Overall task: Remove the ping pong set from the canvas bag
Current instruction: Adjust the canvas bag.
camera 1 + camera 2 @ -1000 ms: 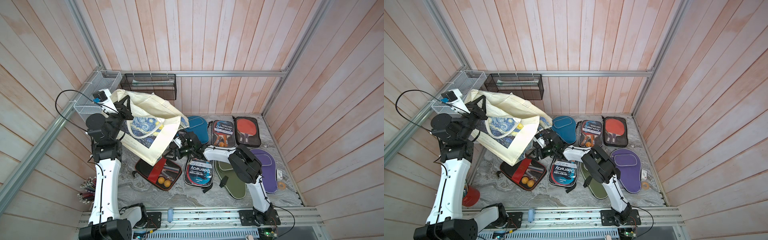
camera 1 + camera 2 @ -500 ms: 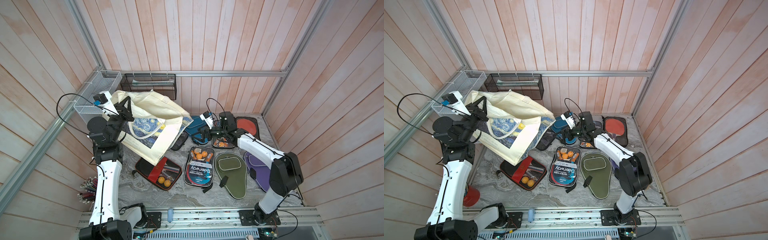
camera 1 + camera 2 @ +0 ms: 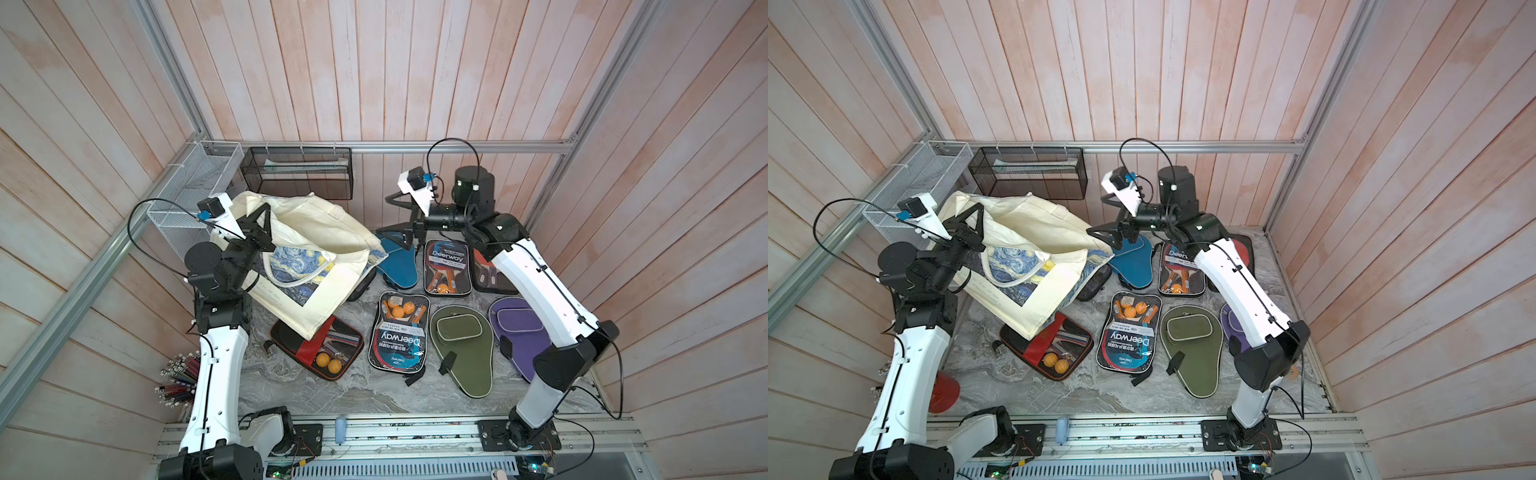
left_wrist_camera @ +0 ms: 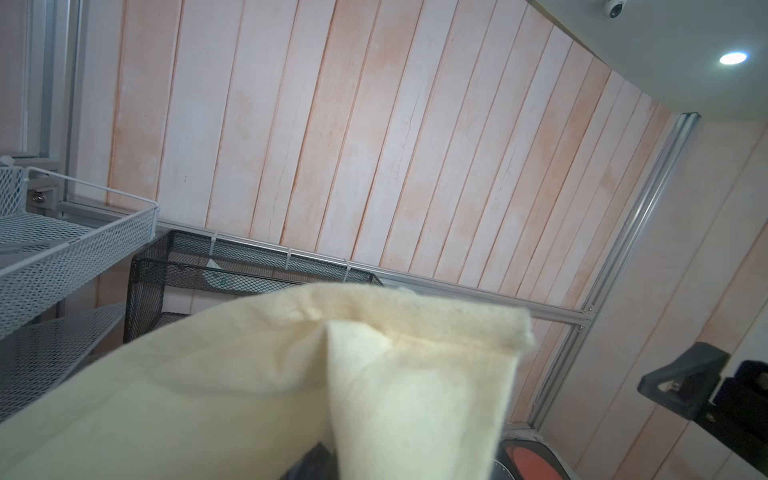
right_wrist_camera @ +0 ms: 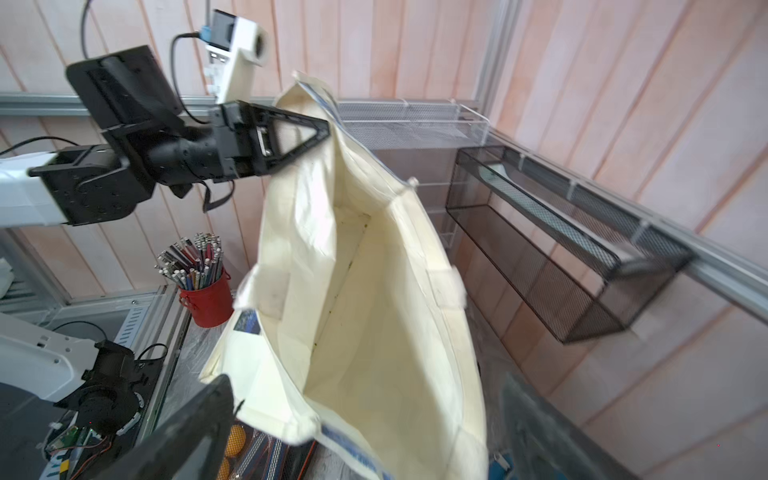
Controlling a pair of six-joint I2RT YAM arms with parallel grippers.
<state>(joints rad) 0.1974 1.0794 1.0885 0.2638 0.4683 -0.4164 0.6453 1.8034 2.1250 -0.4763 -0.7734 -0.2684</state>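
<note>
Change over the last second: right pincer (image 3: pixel 388 216) was low at the mouth of the canvas bag (image 3: pixel 316 232), down among the cases. It now sits up and back toward the rear wall, jaws spread wide with nothing between them, facing the bag's opening. Hold of left pincer (image 3: pixel 262 218) unchanged: clenched on the bag's upper rim, keeping the bag hoisted and tilted over the table (image 3: pixel 374 390), mouth gaping toward the right arm. Right wrist view looks straight into the canvas bag (image 5: pixel 374 291): bare cream lining down to the bottom seam, no case seen inside. Where the right pincer was working, a dark zip case lies on the table, half covered by the bag's lower edge. I take this for the ping pong set (image 3: pixel 360 286), just let go. Cannot tell whether its hidden end is under the cloth or still within the mouth. Other sets lie near: a Deerway case (image 3: pixel 399 332) with orange balls just beside it, and a red-and-black case (image 3: pixel 320 349) partly under the bag's corner. Reading: extraction looks done or nearly so. If the dark case is still caught in the mouth, it needs one more pull clear, or the bag lifted off it.
</note>
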